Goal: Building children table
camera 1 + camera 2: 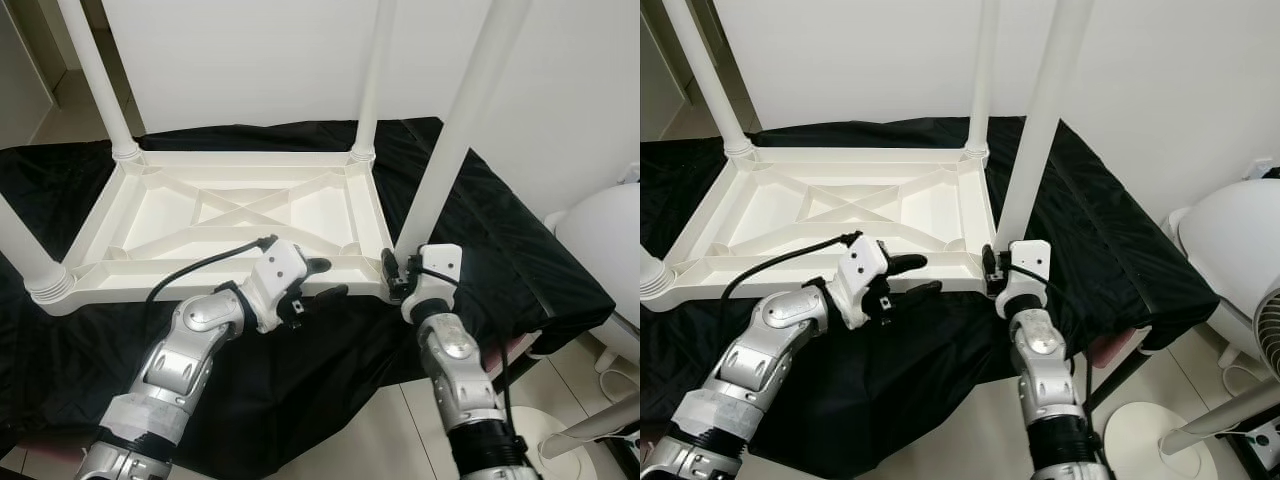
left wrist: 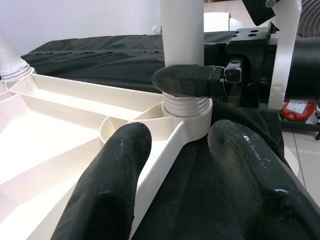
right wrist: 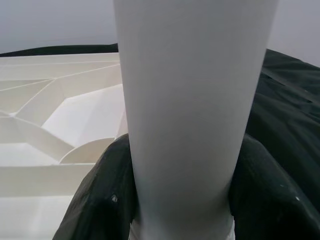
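Note:
A white plastic children's table top (image 1: pixel 230 215) lies upside down on a black cloth, its ribbed underside up. White legs stand in its corner sockets. My right gripper (image 1: pixel 398 272) is shut around the near right leg (image 1: pixel 450 150) just above its threaded base (image 2: pixel 184 107); its black fingers (image 3: pixel 102 200) wrap both sides of the leg (image 3: pixel 190 110). My left gripper (image 1: pixel 325 280) is open at the table's near rim, one finger (image 2: pixel 112 180) over the rim and the other (image 2: pixel 255 175) over the cloth, a short way left of that leg.
The black cloth (image 1: pixel 520 250) covers a low surface that ends near my arms, with tiled floor below. A white fan (image 1: pixel 1230 250) with its stand is at the right. A white wall rises behind the table.

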Robot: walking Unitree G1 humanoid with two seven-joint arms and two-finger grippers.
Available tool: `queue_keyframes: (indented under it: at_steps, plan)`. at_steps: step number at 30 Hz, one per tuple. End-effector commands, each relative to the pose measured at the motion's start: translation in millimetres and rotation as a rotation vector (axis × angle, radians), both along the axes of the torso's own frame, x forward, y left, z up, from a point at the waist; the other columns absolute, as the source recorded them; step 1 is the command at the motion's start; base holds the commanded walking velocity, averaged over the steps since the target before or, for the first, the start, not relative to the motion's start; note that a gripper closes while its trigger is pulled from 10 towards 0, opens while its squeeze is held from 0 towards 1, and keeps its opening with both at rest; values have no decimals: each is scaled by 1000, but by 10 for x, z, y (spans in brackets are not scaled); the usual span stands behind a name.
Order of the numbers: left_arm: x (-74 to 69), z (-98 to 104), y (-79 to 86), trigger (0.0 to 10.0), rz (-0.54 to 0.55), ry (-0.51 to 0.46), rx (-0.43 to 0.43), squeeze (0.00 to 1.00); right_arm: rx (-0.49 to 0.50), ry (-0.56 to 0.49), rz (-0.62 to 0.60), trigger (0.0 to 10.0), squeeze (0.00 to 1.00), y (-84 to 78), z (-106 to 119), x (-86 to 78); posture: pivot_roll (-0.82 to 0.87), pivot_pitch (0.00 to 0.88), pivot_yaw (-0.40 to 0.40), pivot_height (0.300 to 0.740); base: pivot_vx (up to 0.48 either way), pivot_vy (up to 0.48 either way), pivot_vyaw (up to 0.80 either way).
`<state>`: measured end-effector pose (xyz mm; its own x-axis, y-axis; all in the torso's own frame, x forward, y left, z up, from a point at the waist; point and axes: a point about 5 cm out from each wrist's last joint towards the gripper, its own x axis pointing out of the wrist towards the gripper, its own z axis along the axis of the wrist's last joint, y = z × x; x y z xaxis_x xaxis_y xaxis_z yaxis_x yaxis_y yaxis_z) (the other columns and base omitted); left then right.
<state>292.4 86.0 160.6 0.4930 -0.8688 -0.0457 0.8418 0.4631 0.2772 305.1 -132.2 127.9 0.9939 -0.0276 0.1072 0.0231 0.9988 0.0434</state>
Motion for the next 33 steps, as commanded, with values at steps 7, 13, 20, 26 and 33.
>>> queue_keyframes:
  at_steps: [7, 13, 20, 26, 33]
  plan:
    - [-5, 29, 6, 10000, 37, -4, -9, 0, 54, -9, -11, 10000, 0, 150, 30, -108, 24, 73, -22, 740, 0, 0, 0]
    - [-18, 52, 0, 10000, 41, -10, -13, 0, 67, -36, 12, 10000, 1000, 72, 89, -107, 39, 74, -37, 740, 0, 0, 0]
    - [1, 85, 9, 10000, 55, -14, -26, 0, 47, -72, 128, 10000, 1000, -11, 164, -85, 37, 70, -40, 740, 0, 0, 0]
    - [-18, 82, -11, 10000, 36, -10, -23, 0, -25, -52, 270, 10000, 761, -128, 193, -24, 28, 63, -29, 740, 0, 0, 0]
    - [-21, 98, -48, 10000, 16, -10, -23, 0, -84, -28, 377, 10000, 0, -213, 192, 50, 23, 57, -25, 740, 0, 0, 0]
